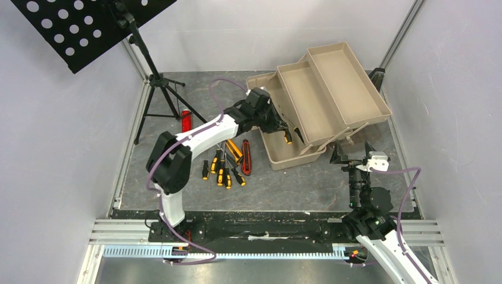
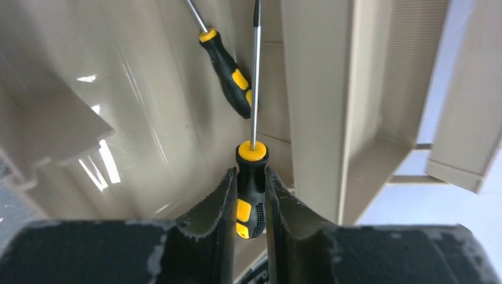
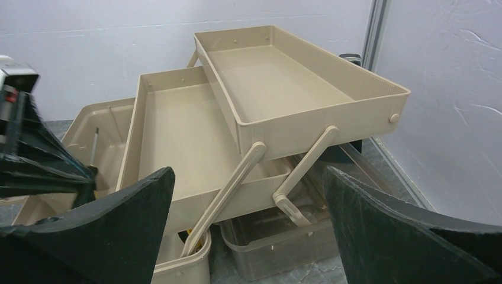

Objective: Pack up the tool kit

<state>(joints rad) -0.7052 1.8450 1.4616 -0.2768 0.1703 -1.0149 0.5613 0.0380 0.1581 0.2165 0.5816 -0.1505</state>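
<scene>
Grey table [image 1: 331,189] bears one toolbox [image 1: 284,155], two trays [image 1: 346,74], two utility knives [image 1: 246,158].

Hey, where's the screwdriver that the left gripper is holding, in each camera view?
Top external: the screwdriver is at the tip of the left gripper, over the bottom bin of the toolbox.
Left wrist: bottom centre, clamped between the fingers, shaft pointing up.
Right wrist: only a thin shaft at the left, probably its; the handle is hidden.
Shared landmark: the tan toolbox, in all three views.
</scene>
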